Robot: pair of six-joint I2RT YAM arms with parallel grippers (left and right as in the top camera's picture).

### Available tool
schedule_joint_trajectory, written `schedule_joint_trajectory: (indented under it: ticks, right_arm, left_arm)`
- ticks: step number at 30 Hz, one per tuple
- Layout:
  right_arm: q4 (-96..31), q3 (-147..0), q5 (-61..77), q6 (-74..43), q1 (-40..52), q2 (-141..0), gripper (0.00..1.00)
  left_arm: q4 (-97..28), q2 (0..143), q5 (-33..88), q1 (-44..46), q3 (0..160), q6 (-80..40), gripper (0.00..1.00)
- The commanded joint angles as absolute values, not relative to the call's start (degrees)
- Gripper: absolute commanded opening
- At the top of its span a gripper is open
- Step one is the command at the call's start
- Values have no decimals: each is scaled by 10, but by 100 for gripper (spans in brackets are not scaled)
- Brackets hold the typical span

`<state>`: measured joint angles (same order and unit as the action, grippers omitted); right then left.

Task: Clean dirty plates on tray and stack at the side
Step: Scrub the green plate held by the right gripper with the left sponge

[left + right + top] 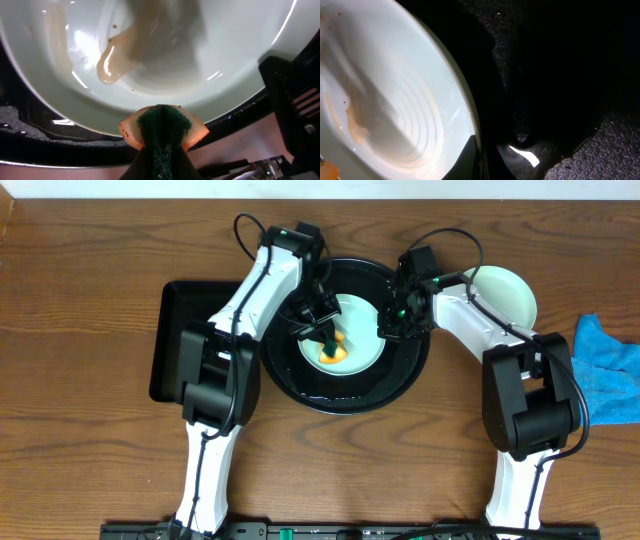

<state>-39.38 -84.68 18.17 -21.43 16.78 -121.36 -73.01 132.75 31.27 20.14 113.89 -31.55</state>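
Overhead: two plates, one round tray, one sponge.

Overhead looks straight down on the whole tabletop; both wrist views sit very close above the plate, which all three share

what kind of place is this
Probably a test bench staged for dishwashing rather than a real kitchen: a wooden table, a smeared plate on a round black tray, a scrub sponge and a blue cloth.
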Motion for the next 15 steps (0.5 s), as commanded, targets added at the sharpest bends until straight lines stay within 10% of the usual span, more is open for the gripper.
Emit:
schedule_joint_trajectory:
  ticks: [1,15]
  right_arm:
    - [-395,-843,178,-207,166,-1213,1]
    - [-396,-843,178,-207,166,-1213,1]
  left_arm:
    - [-734,1327,302,194,1135,-321,7]
    - [-653,1328,278,183,1067,-321,7]
